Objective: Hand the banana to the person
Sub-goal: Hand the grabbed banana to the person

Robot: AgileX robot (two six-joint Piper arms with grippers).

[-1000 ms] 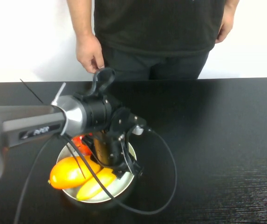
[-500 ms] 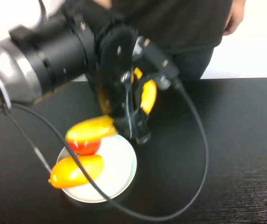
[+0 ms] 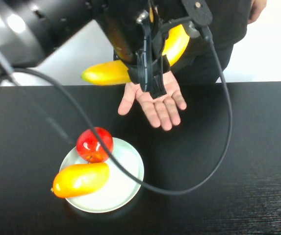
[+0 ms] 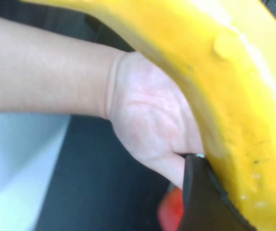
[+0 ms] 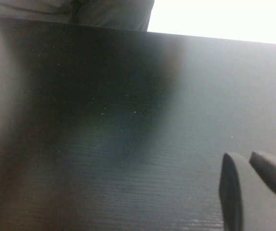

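While my left gripper [image 3: 150, 73] is clamped across the middle of the banana [image 3: 111, 72], I hold the fruit in the air over the far side of the table [image 3: 248, 161], just above the person's [image 3: 199, 19] open hand [image 3: 155, 100]. To do this well, I judge I should lower slowly until the banana rests on the palm, wait for the fingers to close round it, and only then part my jaws. Letting go early could send it rolling off the hand. The banana lies roughly level, its long axis running left to right; one tip points toward my left, the other curves up on the right. My right gripper [image 5: 253, 190] waits low over bare table, its fingers close together, holding nothing.
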